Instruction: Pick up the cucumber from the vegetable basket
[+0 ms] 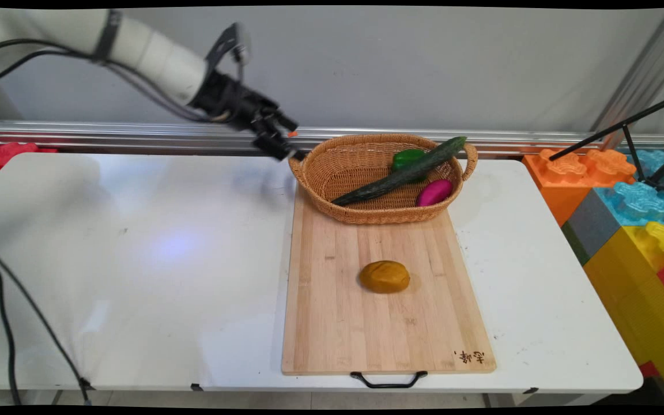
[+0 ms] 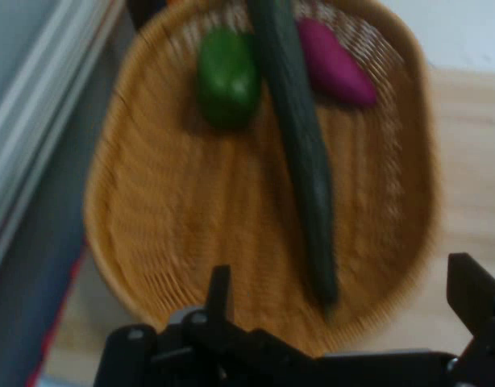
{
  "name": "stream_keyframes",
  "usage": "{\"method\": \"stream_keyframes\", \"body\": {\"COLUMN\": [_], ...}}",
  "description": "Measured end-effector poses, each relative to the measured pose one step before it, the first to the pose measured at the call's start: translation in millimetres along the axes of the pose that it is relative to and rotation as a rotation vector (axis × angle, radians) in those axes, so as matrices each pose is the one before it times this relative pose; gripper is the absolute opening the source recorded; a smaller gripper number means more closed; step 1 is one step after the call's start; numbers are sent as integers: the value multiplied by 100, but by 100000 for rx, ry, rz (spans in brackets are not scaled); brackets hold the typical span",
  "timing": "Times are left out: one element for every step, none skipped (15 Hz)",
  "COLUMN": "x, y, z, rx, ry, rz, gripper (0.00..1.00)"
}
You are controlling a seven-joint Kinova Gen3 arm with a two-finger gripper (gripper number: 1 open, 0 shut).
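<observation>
Nearest the camera lies a wooden cutting board (image 1: 387,300) with a black handle at its near edge, and on its middle rests a yellow-brown, potato-like lump (image 1: 384,276), alone and well apart from the arm. At the board's far end stands a wicker basket (image 1: 332,167) holding a long cucumber (image 1: 401,173) laid slantwise with its far tip over the rim, a green pepper (image 1: 408,157) on the far side and a purple, eggplant-like piece (image 1: 434,192) on the right. Up at the far left of the basket hangs the gripper (image 1: 291,144), just beside the left handle, its fingers (image 2: 472,294) spread wide and holding nothing. As a judgement, the risk here is the basket's rim: the hand is so close to the left handle that a low or sideways move could knock it and slide the basket along the board, and the overhanging cucumber could roll out. The main view gives the board, the lump and the white table (image 1: 136,259), none of which the hand view shows in full; the hand view looks down into the basket and shows the open gap between the fingers plainly.
</observation>
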Motion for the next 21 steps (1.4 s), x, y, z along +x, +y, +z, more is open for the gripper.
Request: {"method": "stream_keyframes", "body": {"x": [1357,669,1054,739,709,431,447,636,396,296,176,293,215,136,117,51,9,-16,8,20,-23], "y": [-594,-302,-457,-308,-270,-206,-162,-198,-106,-101,-68,-70,-76,-27,-14,29,15,6,-2,-7,-16], "z": [1275,781,1432,1145,1219,914,959,1580,1173,1130,753,1168,1433,1039,1024,635,913,1008,928,866,641], "rx": [1382,647,485,166,-36,103,-173,-730,-712,-678,-450,-820,-1008,-819,-854,-609,-695,-528,-420,-395,-244], "ry": [191,-194,-554,-513,-724,-749,-674,-1047,-709,-785,-519,-648,-809,-520,-561,-414,-701,-712,-552,-546,-433], "rz": [336,-139,-333,-390,-348,-511,-542,-1104,-805,-760,-431,-699,-1401,-1176,-1036,-585,-669,-529,-581,-573,-517], "gripper": [100,100,100,100,100,100,100,100,100,100,100,100,100,100,100,100,100,100,100,100,100]}}
